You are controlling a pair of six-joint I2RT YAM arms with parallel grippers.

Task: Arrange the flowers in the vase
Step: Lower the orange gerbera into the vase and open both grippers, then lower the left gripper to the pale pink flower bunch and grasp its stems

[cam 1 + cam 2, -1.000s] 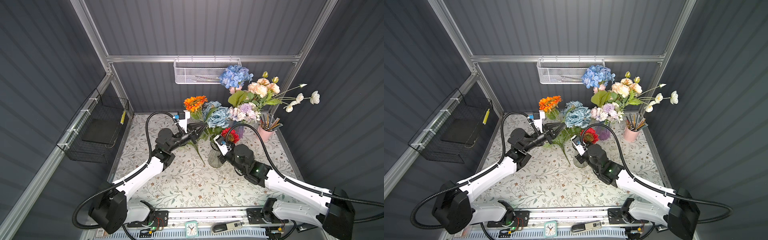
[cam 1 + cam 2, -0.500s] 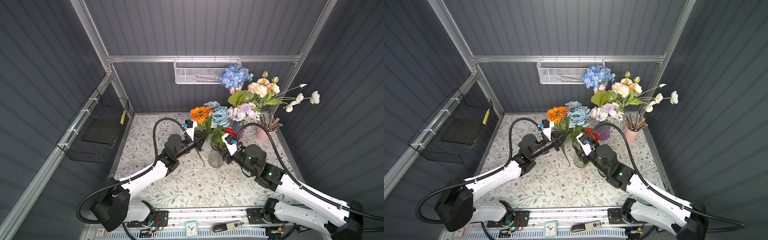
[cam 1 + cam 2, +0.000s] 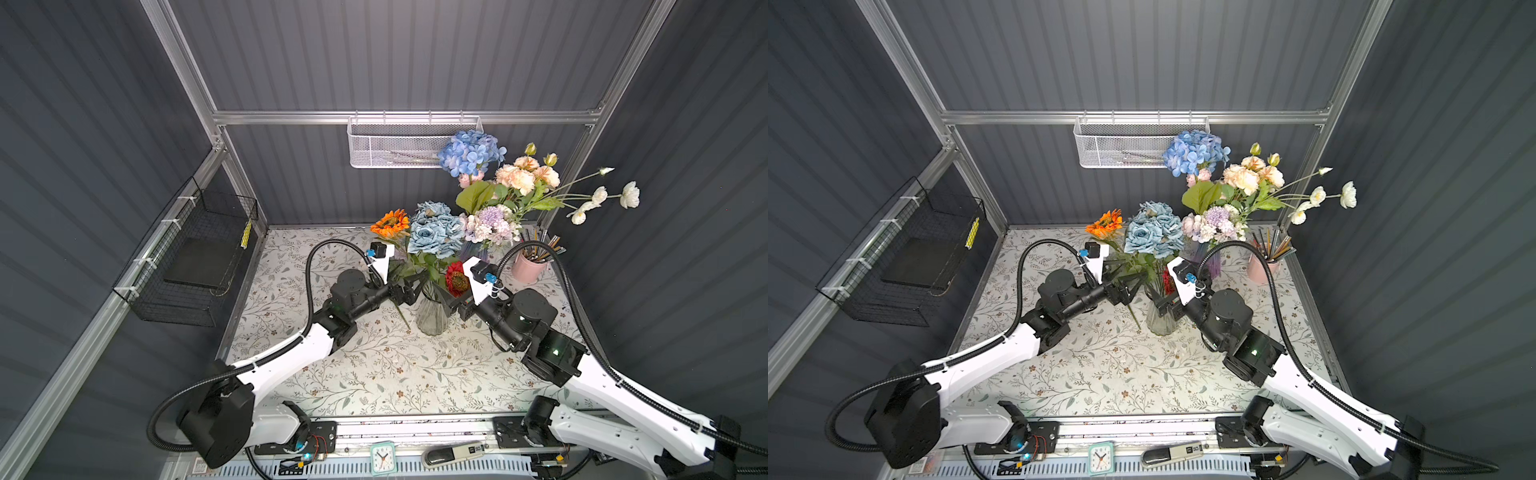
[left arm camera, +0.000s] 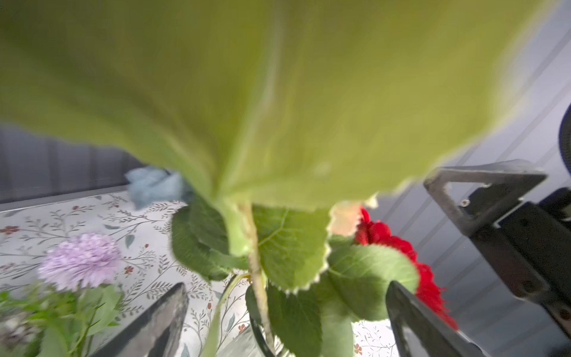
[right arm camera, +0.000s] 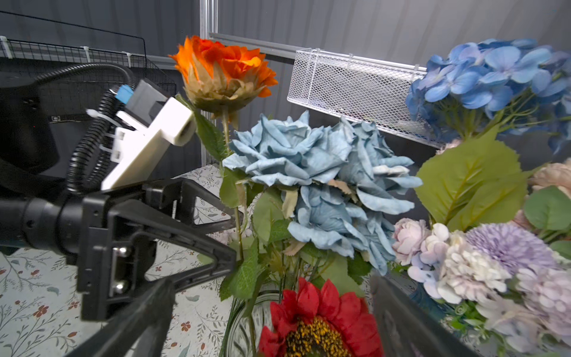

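Placing step: the red flower (image 3: 457, 279) sits at the mouth of the vase (image 3: 432, 320), and the stem of the orange flower (image 3: 390, 223) runs down into it, with left gripper (image 3: 415, 286) and right gripper (image 5: 270, 284) gaping empty, so the orange likely needs no regripping.

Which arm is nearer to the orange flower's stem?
Left. The open left gripper sits at the stem of the orange flower, left of the vase; the right gripper, also open, is across the vase by the red flower.
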